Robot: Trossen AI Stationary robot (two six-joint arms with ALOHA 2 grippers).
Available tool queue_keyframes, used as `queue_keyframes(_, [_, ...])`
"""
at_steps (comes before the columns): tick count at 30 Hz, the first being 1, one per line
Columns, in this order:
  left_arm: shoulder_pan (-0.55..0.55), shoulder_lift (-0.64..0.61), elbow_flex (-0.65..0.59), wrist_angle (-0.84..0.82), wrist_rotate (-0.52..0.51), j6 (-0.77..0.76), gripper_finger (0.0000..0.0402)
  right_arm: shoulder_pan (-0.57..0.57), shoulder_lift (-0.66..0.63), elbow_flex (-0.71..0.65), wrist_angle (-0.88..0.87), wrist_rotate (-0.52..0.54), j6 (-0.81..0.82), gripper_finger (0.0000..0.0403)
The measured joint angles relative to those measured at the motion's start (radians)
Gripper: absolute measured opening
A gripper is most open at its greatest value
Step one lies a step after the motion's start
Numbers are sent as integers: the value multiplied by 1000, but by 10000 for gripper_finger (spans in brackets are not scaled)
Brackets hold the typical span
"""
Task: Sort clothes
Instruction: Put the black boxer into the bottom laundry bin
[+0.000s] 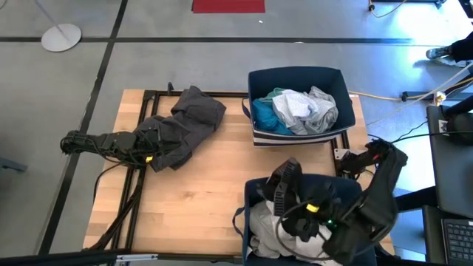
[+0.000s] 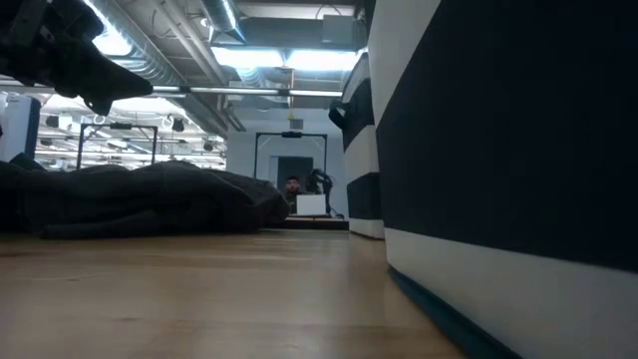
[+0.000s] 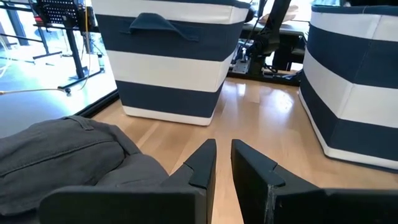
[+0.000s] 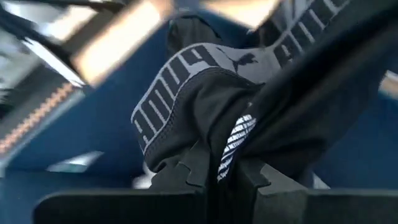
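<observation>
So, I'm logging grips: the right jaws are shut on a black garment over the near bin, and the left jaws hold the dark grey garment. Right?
Not quite. The left gripper holds nothing; the left wrist view shows its jaws nearly closed and empty beside the dark grey garment. The right gripper does grip the black garment over the near bin.

The word "PUMA" is printed in dark letters on the grey band [image 4: 186, 81] of a black garment [image 4: 205, 130], next to a small leaping cat logo. Part of the same word is seen again farther along the band. Tiny white letters on a tag [image 4: 233, 146] cannot be read.
</observation>
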Motion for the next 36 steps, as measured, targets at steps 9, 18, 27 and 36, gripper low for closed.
queue_keyframes(9, [0, 0, 0, 15, 0, -3, 40, -51, 1, -275, -1, -205, 70, 33])
queue_keyframes(18, [0, 0, 0, 18, 0, -9, 40, -175, 0, -379, -5, -597, 116, 120])
queue_keyframes(27, [0, 0, 0, 18, 0, -14, 40, -219, -33, -268, -4, -852, 11, 176])
queue_keyframes(36, [0, 0, 0, 19, 0, -15, 40, -218, -88, -17, -3, -369, -131, 177])
